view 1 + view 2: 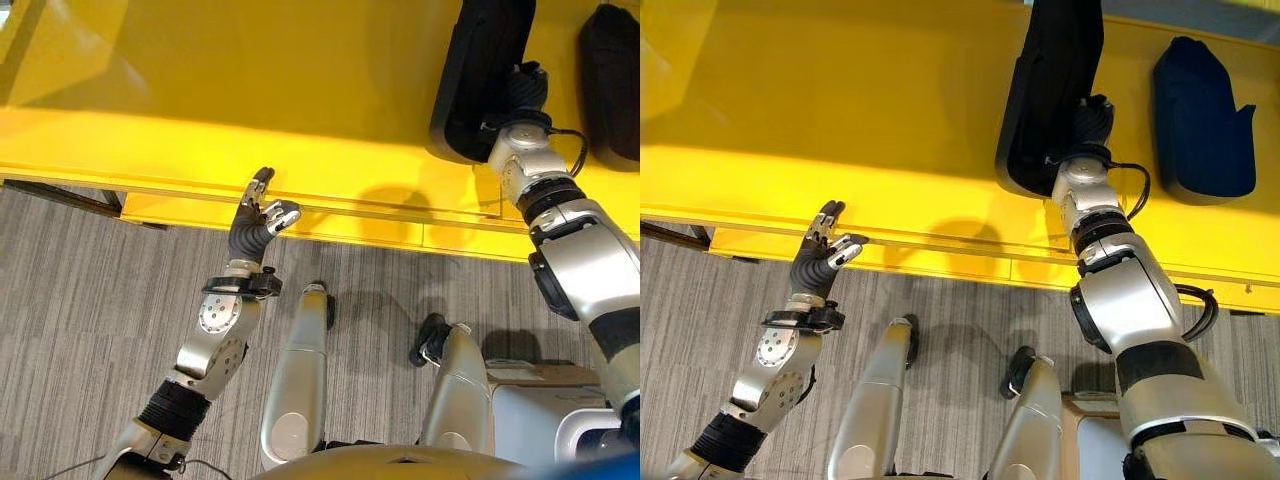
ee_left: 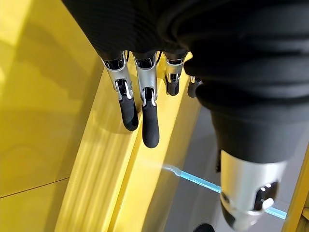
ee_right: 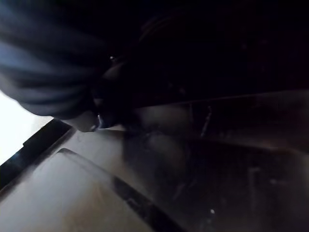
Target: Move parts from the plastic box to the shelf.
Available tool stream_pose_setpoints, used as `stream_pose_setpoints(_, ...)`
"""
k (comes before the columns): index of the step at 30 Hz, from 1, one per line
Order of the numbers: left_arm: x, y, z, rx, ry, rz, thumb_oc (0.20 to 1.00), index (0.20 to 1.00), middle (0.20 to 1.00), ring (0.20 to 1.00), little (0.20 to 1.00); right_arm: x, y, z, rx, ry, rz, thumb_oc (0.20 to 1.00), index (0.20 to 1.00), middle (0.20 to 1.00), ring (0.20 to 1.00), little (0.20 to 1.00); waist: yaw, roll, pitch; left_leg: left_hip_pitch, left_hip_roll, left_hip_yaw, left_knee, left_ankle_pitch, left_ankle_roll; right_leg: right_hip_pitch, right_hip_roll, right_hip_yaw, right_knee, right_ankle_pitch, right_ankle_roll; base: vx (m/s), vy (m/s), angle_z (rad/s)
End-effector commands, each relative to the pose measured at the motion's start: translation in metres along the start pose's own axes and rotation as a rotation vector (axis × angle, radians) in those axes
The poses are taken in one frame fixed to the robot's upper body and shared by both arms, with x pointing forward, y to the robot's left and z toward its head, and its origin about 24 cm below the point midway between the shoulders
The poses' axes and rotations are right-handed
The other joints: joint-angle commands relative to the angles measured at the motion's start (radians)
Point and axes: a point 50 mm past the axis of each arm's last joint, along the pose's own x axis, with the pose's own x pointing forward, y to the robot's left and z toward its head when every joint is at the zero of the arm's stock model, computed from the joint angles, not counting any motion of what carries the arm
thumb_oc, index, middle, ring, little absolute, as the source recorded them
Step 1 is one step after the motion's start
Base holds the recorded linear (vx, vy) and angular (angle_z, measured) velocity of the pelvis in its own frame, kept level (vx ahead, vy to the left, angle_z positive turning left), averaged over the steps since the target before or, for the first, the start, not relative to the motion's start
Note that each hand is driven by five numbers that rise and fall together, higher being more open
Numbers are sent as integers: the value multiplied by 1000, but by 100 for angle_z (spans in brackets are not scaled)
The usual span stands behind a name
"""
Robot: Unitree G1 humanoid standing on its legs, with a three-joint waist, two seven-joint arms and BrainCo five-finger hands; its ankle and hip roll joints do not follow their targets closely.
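Note:
A long black part (image 1: 1045, 90) lies on the yellow shelf (image 1: 250, 90) at the back right. My right hand (image 1: 1090, 122) grips its right edge near the near end, its dark ribbed cover (image 1: 522, 92) pressed to the part. The right wrist view has a dark surface very close up. A second dark blue-black part (image 1: 1200, 120) lies on the shelf further right, apart from the hand. My left hand (image 1: 255, 225) is held up by the shelf's front edge, open and with nothing in it; its fingers (image 2: 145, 116) are straight over the yellow lip.
The shelf's front lip (image 1: 330, 215) runs across above grey striped carpet (image 1: 80, 290). A pale box (image 1: 545, 395) stands on the floor at the lower right, partly hidden by my right arm. The shelf's left half is bare yellow.

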Motion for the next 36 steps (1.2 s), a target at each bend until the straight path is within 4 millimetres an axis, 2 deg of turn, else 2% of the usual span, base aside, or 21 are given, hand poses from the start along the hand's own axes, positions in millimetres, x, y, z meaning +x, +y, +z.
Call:
stream_pose_setpoints(1,-5,-7,-18,19,97,-54,1000,1000,1000,1000,1000,11,-20,58,44,-144,-57,200,200,200,200,200,29,30,29,-4,68,-45,-34,-17,-38,48,-9,45,-13,-34,29,10,-17,4)
stream_pose_setpoints(14,-2,-9,-18,21,90,-57,1000,1000,1000,1000,1000,8,-9,55,-6,-138,-26,200,200,200,200,200,43,37,45,-8,64,-52,-35,-14,-36,54,-9,33,-10,-42,28,0,-1,0)
stream_pose_setpoints(22,-2,-9,-18,22,90,-49,1000,1000,1000,1000,1000,12,-24,54,48,-95,-92,200,200,200,200,200,50,40,48,-10,60,-58,-33,-16,-35,56,-11,27,-3,-47,29,1,-1,0)
stream_pose_setpoints(23,-1,-9,-17,20,87,-47,1000,1000,1000,1000,1000,13,-26,53,62,-87,-103,250,250,250,250,250,50,40,48,-11,60,-58,-32,-17,-36,57,-11,27,-3,-48,29,9,-4,4)
stream_pose_setpoints(24,-1,-9,-17,23,88,-47,1000,1000,1000,1000,1000,13,-30,52,89,-71,-121,589,589,589,589,589,50,41,48,-11,58,-59,-30,-18,-35,57,-11,27,1,-50,29,15,-7,4)
stream_pose_setpoints(25,0,-9,-16,23,82,-42,1000,1000,1000,1000,1000,14,-34,52,140,-52,-145,1000,1000,1000,1000,1000,51,41,48,-11,59,-58,-28,-21,-35,58,-12,27,5,-55,28,16,-9,3)
stream_pose_setpoints(29,0,-8,-16,24,85,-40,1000,1000,1000,1000,1000,15,-40,52,201,-38,-174,1000,1000,1000,1000,1000,52,44,49,-11,58,-60,-29,-21,-35,59,-12,27,8,-58,29,1,-4,2)
stream_pose_setpoints(36,-1,-7,-17,25,91,-36,1000,1000,1000,1000,1000,14,-34,57,165,-67,-154,1000,1000,1000,1000,1000,50,44,53,-12,58,-63,-29,-18,-37,55,-11,28,16,-64,26,-3,-5,2)
